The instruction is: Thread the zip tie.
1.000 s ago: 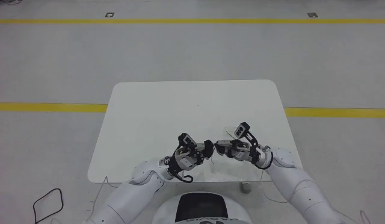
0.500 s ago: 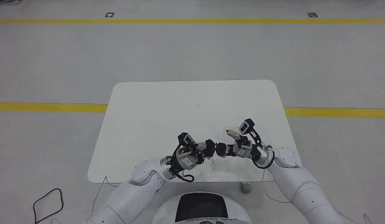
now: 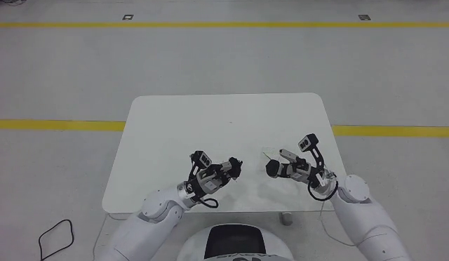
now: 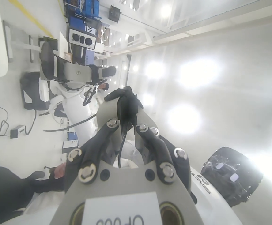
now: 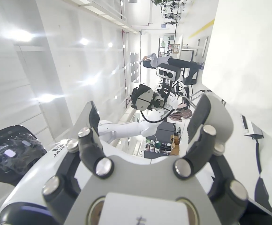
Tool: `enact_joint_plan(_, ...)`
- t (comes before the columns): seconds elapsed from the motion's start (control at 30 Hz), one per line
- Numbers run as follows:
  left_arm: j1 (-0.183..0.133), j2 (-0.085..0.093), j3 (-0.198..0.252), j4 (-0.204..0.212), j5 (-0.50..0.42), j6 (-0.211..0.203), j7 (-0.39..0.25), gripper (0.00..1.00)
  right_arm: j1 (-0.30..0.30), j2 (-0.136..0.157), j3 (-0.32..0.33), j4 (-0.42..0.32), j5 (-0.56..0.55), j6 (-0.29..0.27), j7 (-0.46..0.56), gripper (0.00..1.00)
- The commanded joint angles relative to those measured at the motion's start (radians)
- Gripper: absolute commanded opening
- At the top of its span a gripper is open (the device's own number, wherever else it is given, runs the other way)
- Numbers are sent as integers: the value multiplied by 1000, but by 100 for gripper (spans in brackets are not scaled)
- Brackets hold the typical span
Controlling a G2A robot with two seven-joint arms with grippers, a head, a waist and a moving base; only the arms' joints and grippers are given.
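Observation:
My left gripper [image 4: 124, 98] is shut on a thin black zip tie [image 4: 121, 141], whose strap runs back from the pinched fingertips toward the wrist. In the top view this gripper [image 3: 236, 166] hangs over the front part of the white table [image 3: 210, 121]. My right gripper [image 5: 145, 118] stands open with nothing between its fingers. It sits a short way to the right of the left one [image 3: 271, 168], facing it across a small gap. The left gripper [image 5: 142, 101] also shows farther off in the right wrist view.
A thin pale sliver [image 3: 266, 154] lies on the table just beyond the right gripper; I cannot tell what it is. The table's front edge [image 3: 210, 210] runs close below both grippers. Yellow floor lines [image 3: 63, 125] pass beside the table.
The two grippers were nearly touching at the table's front. They have drawn apart, the left one to the left and the right one to the right.

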Motion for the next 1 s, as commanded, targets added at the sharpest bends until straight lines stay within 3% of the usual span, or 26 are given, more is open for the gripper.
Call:
enact_joint_plan(0.0, 10, 2, -6, -8, 5, -6, 0, 0, -5, 0, 4, -9, -3, 0, 2, 100)
enact_joint_plan(0.37, 6, 2, -6, -13, 18, -7, 21, 0, -5, 0, 4, -9, -3, 0, 2, 100)
enact_joint_plan(0.53, 13, 6, -23, -62, 37, -19, 42, 0, -5, 0, 4, -9, -3, 0, 2, 100)
enact_joint_plan(0.83, 68, 22, -77, -167, 58, -19, 44, 0, -5, 0, 4, -9, -3, 0, 2, 100)
enact_joint_plan(0.97, 84, 26, -89, -188, 61, -15, 46, 0, -5, 0, 4, -9, -3, 0, 2, 100)
